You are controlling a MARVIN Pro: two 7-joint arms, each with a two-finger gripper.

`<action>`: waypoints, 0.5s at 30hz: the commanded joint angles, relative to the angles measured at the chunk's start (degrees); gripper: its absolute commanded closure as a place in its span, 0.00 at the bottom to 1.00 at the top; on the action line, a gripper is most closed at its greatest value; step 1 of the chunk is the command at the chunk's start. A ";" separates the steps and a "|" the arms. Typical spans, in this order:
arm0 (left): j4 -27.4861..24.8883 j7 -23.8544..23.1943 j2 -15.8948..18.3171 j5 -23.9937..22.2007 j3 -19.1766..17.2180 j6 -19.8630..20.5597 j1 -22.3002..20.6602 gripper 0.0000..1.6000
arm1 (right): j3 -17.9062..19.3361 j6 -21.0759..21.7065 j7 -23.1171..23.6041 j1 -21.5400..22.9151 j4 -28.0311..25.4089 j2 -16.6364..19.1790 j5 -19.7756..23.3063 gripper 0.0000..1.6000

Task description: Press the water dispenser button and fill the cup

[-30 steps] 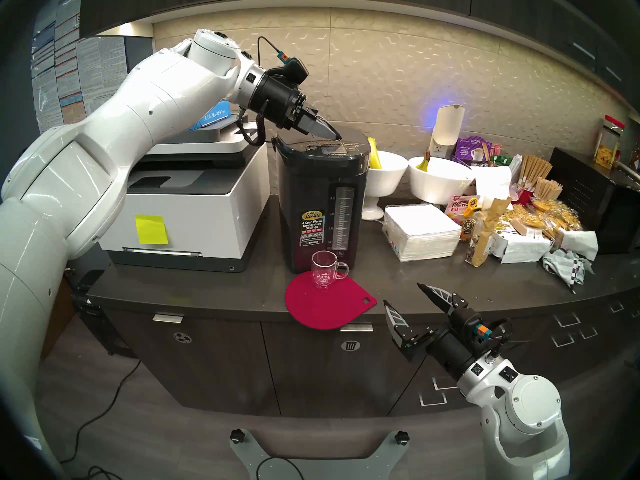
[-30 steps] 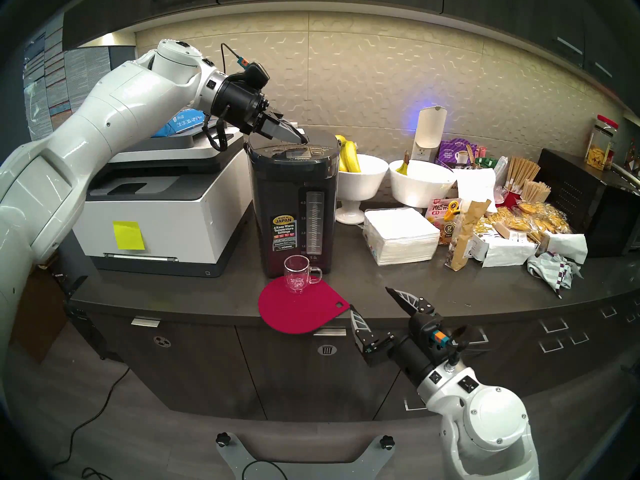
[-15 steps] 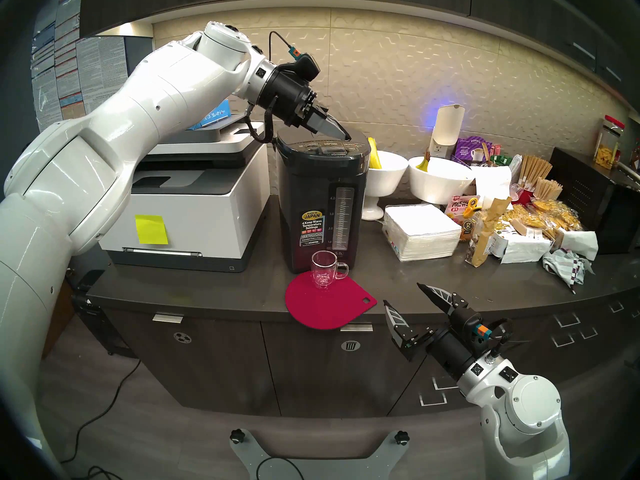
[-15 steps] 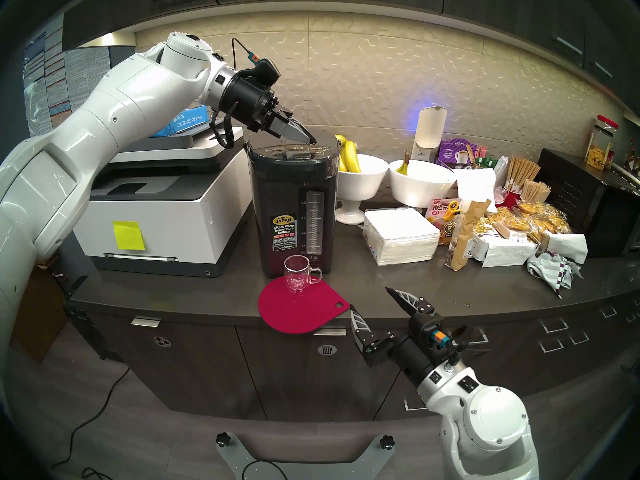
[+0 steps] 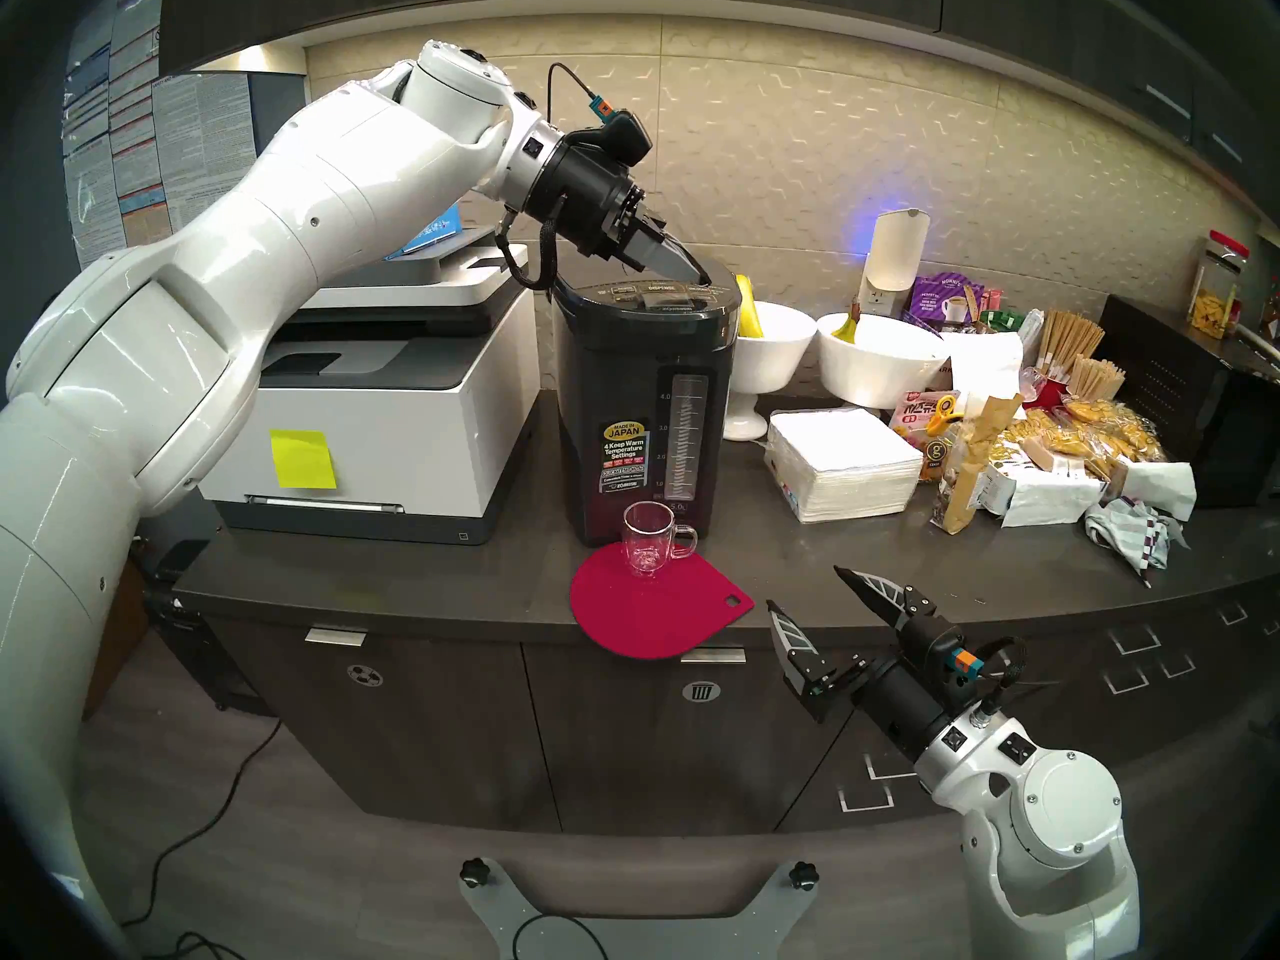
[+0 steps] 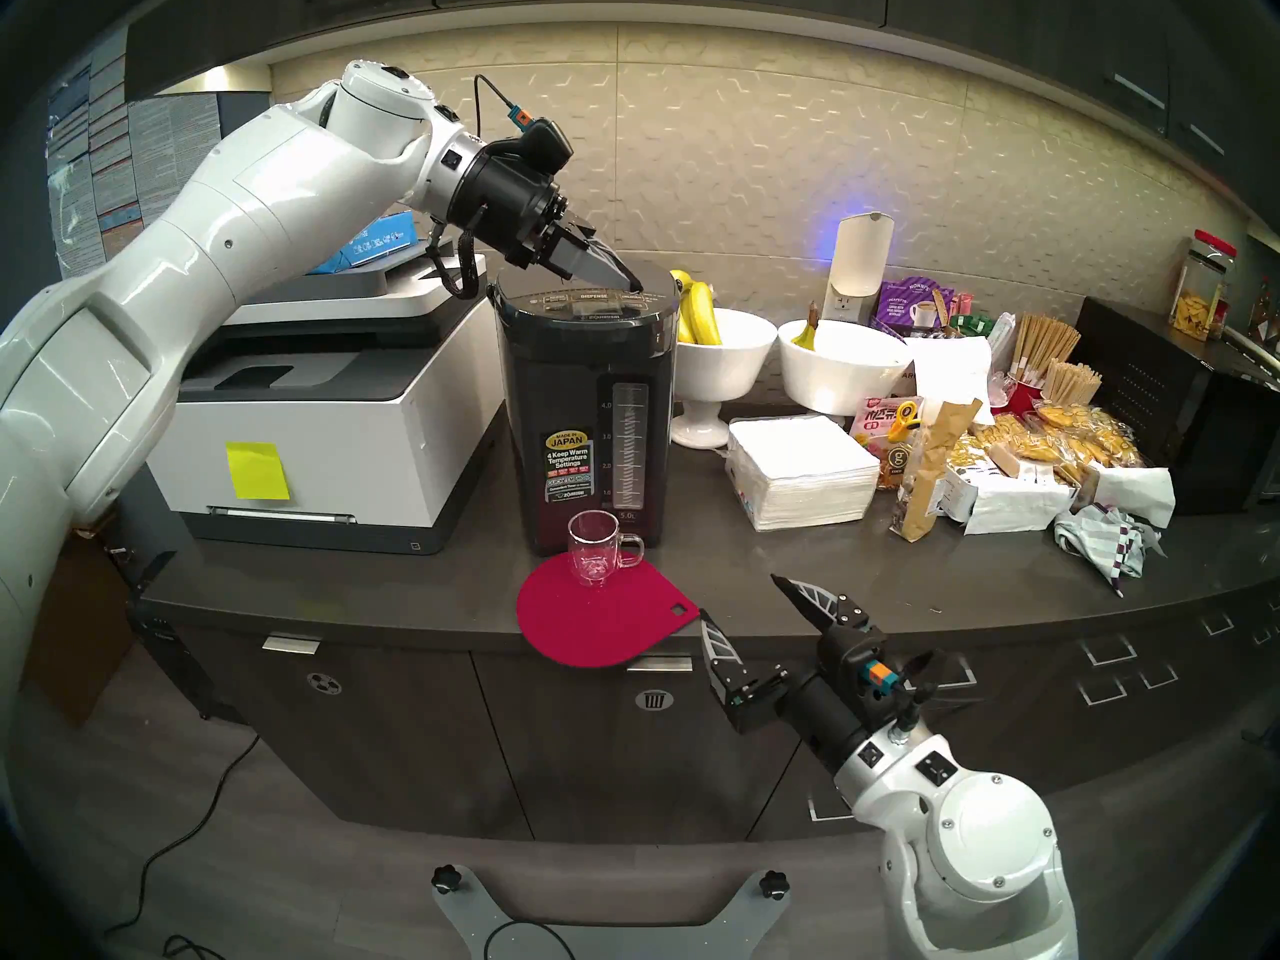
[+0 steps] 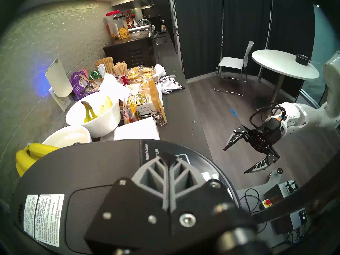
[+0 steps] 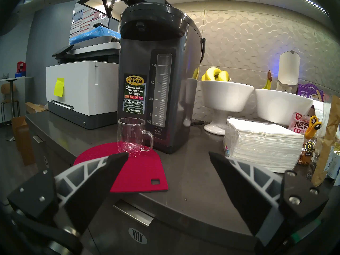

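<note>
- Black and tall, the water dispenser (image 5: 641, 411) stands upright on the dark grey counter (image 5: 415, 577), its long axis vertical, with the gauge strip and yellow sticker facing the robot.
- Its grey button panel slopes along the front of the lid; the button (image 5: 661, 288) marked "DISPENSE" is a wide dark key whose long side runs left to right across that panel.
- The left gripper (image 5: 706, 278) has its two fingers pressed together into one wedge, holding nothing, and slants down and to the right onto the lid.
- Its tip is at the right end of the panel, to the right of the button and not on it; whether it touches the lid I cannot tell.
- The cup (image 5: 647, 539) is a clear glass mug, upright and empty, on the back part of a red mat (image 5: 651, 612) just in front of the dispenser's foot; its handle points to the right.
- The right gripper (image 5: 807, 588) has its fingers spread wide and empty, just in front of the counter's front edge, pointing forward and left towards the mat, well apart from the cup.
- A white-and-grey printer (image 5: 360, 411) sits just left of the dispenser, and a stack of white napkins (image 5: 841, 463) lies to its right.
</note>
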 commanded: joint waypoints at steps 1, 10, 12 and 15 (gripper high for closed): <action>-0.52 0.61 -0.06 -0.28 -0.67 0.07 -0.56 1.00 | -0.11 -0.14 0.06 0.18 -1.41 0.11 -0.11 0.00; 0.30 0.56 -0.34 0.06 -0.38 -0.31 -0.88 1.00 | -0.10 -0.14 0.07 0.18 -1.41 0.10 -0.11 0.00; 0.74 0.43 -0.45 0.12 -0.29 -0.58 -0.83 1.00 | -0.10 -0.14 0.07 0.18 -1.41 0.10 -0.11 0.00; 1.35 0.07 -0.58 0.48 0.14 -1.03 -0.76 1.00 | -0.10 -0.13 0.07 0.18 -1.41 0.10 -0.12 0.00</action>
